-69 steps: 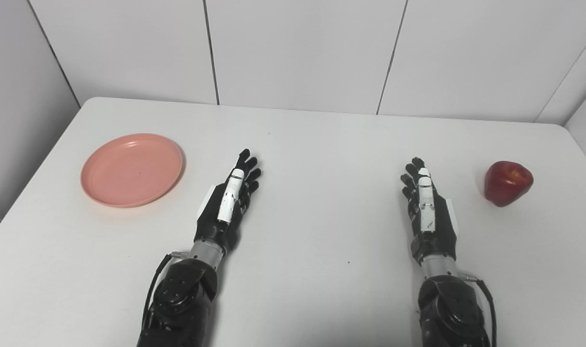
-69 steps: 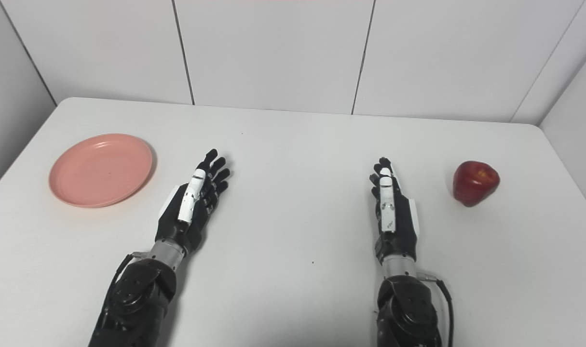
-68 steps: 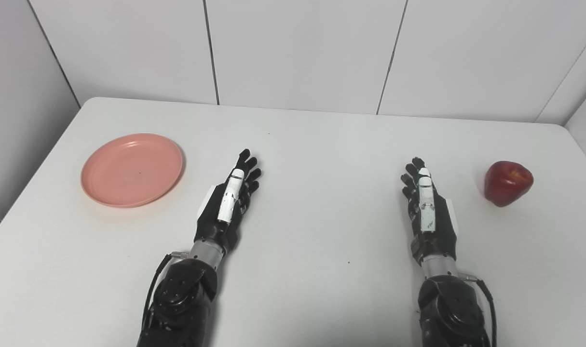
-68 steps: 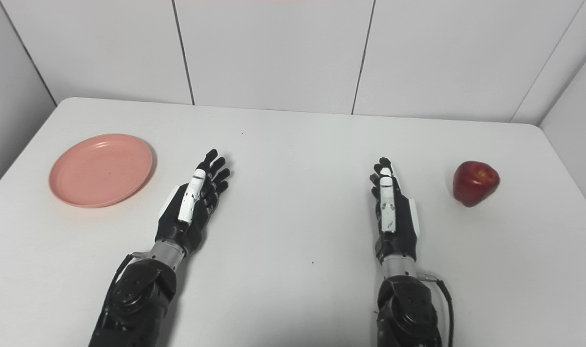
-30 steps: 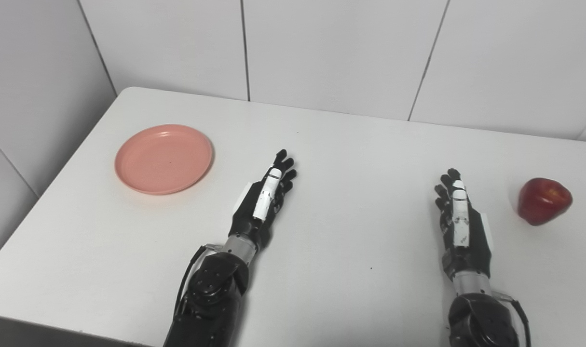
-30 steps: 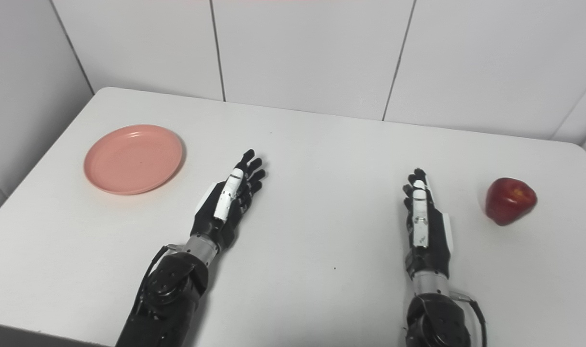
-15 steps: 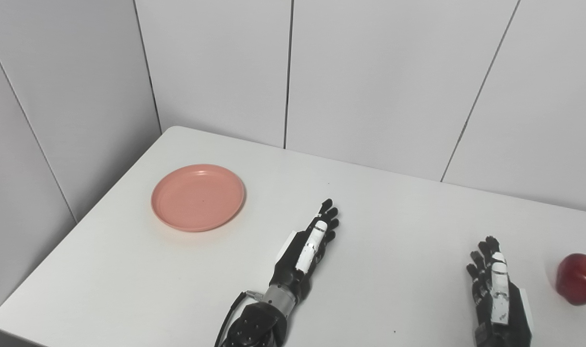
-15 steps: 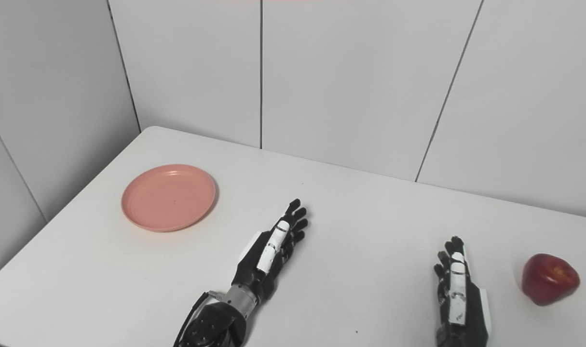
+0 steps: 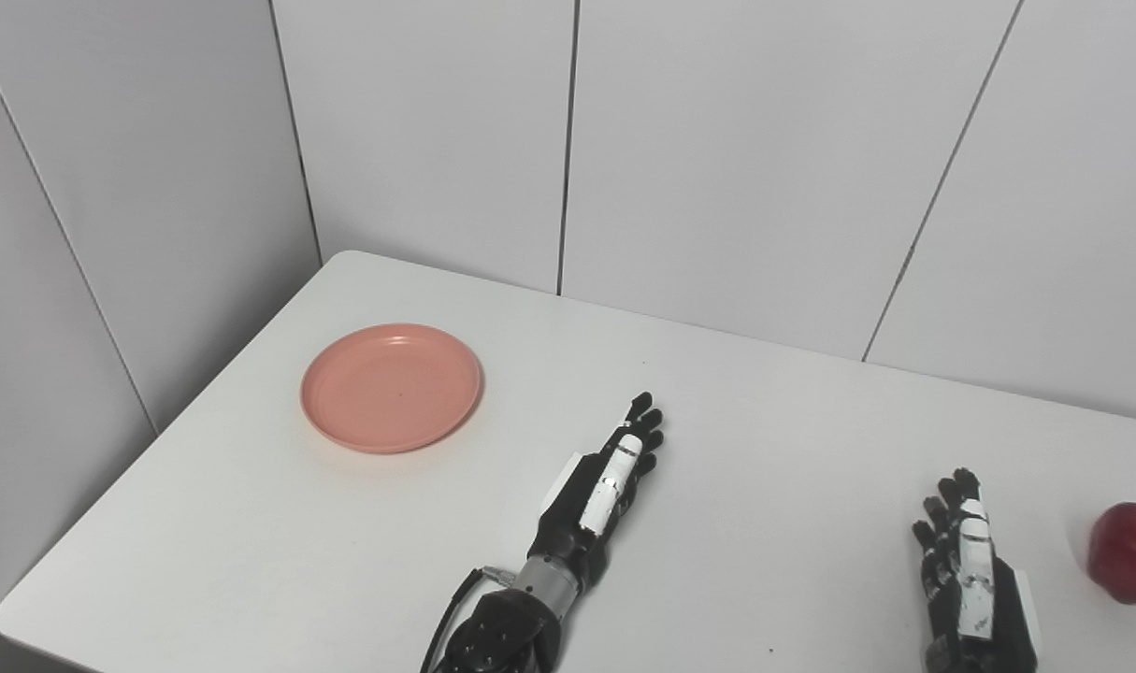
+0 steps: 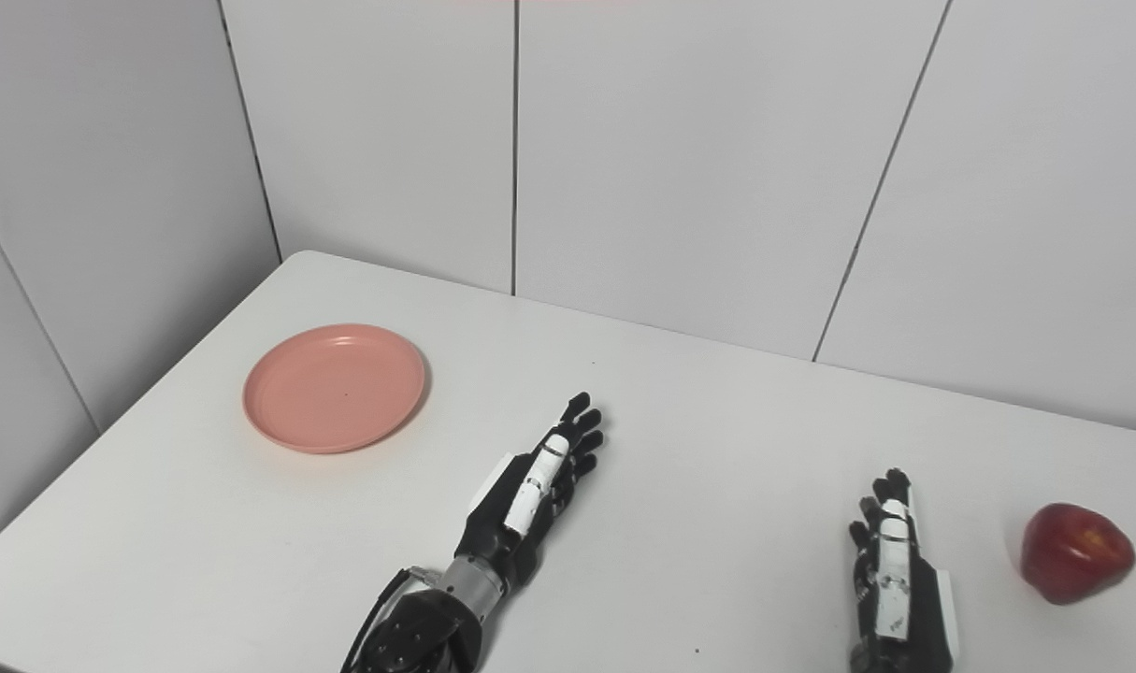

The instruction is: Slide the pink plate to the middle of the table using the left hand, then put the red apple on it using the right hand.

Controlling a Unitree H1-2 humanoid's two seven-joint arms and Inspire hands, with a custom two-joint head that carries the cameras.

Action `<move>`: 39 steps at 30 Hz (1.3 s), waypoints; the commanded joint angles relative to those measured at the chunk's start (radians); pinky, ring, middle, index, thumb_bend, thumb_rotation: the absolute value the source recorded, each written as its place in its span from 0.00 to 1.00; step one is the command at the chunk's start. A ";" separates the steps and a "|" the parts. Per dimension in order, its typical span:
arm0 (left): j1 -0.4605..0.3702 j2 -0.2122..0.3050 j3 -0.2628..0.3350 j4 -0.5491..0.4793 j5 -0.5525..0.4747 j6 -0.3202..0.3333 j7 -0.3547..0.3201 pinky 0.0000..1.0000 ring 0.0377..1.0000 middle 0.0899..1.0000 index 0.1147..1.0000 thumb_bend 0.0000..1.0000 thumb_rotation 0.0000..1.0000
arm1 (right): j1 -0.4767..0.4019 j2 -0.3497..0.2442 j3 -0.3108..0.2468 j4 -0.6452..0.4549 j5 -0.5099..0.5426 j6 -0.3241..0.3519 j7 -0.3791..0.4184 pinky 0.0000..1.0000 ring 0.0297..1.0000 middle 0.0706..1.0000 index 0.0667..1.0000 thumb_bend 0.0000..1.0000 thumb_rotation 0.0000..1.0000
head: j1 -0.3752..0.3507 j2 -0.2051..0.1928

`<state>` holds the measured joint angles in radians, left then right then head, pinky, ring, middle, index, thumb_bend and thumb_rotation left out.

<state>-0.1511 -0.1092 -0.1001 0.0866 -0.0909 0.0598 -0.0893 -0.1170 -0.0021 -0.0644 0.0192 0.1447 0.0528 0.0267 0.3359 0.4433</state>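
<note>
A pink plate [image 9: 392, 387] lies flat on the white table [image 9: 764, 439], toward its left side; it also shows in the right eye view [image 10: 335, 387]. A red apple [image 10: 1076, 552] stands at the far right, cut by the frame edge in the left eye view [image 9: 1128, 552]. My left hand [image 9: 602, 488] rests open on the table, fingers straight, to the right of the plate and apart from it. My right hand [image 10: 895, 575] is open and empty, left of the apple and apart from it.
White panelled walls stand behind the table and along its left side. The table's left edge and rounded near-left corner [image 9: 16, 612] are in view.
The whole picture has shifted: the camera has turned up and to the left, so more wall shows. Plate, apple and both hands stay in the same places on the table.
</note>
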 commanded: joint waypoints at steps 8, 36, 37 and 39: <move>-0.071 0.042 0.004 -0.084 -0.003 0.058 -0.025 1.00 0.97 0.99 0.99 0.46 1.00 | -0.039 0.013 0.002 -0.016 -0.001 -0.021 -0.005 1.00 1.00 0.99 0.99 0.10 1.00 | 0.007 -0.013; -0.196 0.146 0.124 -0.258 -0.037 0.150 -0.004 0.91 0.90 0.91 0.90 0.43 1.00 | -0.037 0.009 0.001 -0.033 0.008 -0.001 -0.007 1.00 1.00 1.00 1.00 0.09 1.00 | 0.039 -0.018; -0.200 0.148 0.131 -0.257 -0.039 0.149 -0.002 0.91 0.90 0.92 0.90 0.42 1.00 | -0.037 0.009 0.000 -0.033 0.009 0.000 -0.007 1.00 1.00 1.00 1.00 0.08 1.00 | 0.039 -0.018; -0.212 0.157 0.149 -0.251 -0.039 0.139 0.007 0.91 0.90 0.91 0.90 0.42 1.00 | -0.037 0.008 0.000 -0.035 0.010 0.002 -0.007 1.00 1.00 0.99 1.00 0.08 1.00 | 0.043 -0.019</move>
<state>-0.3076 0.0327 0.0379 -0.1320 -0.1259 0.2226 -0.0904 -0.1234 0.0084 -0.0635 0.0187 0.1447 0.0572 0.0123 0.3773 0.4234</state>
